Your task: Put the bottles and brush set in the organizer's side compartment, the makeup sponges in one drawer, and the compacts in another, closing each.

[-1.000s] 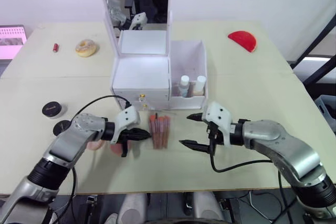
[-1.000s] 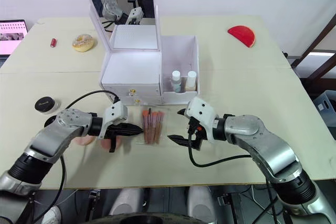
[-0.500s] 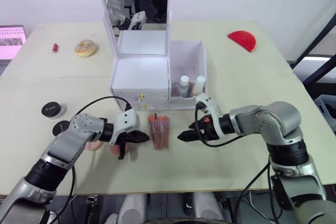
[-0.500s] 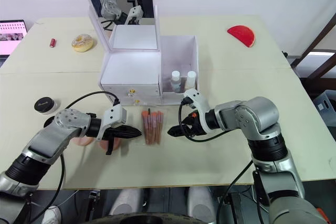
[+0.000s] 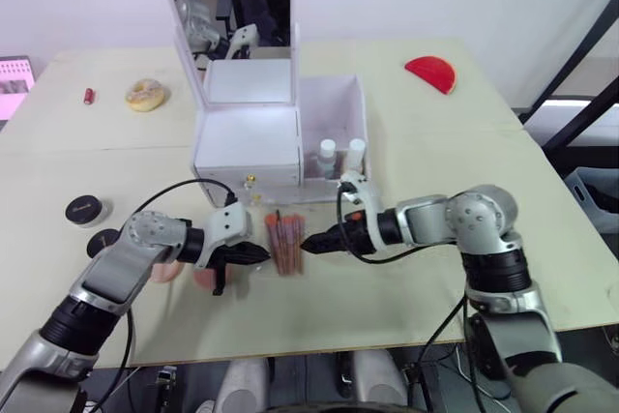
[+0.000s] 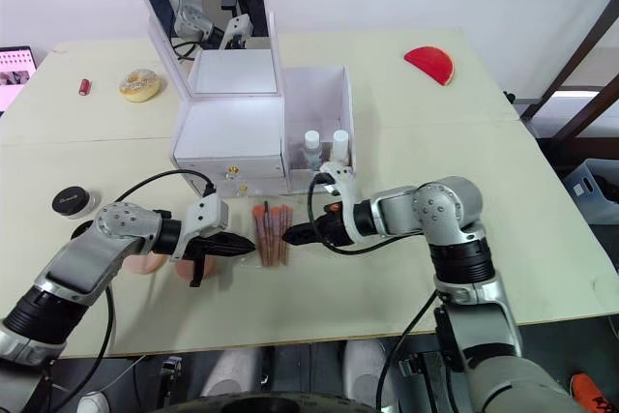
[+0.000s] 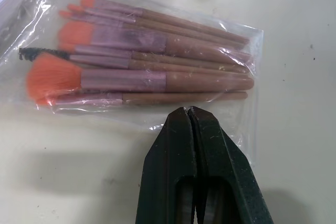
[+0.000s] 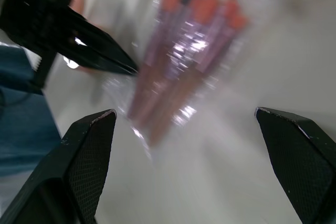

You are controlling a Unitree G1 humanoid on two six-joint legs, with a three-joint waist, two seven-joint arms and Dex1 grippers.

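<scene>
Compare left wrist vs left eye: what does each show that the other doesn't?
Left wrist alone: the left hand with fingers pressed shut, and the brush set's clear bag with orange bristles in detail.
Left eye alone: the organizer with its mirror lid up, two bottles in its side compartment, a black compact, a donut, and the right hand at the bag's other side.
Both: the brush set on the table, left hand beside it.

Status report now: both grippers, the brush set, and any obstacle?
Left gripper shut, tips at the brush set. Right gripper open, facing the set from the other side. Set flat on table, not gripped. Nothing in the way.
</scene>
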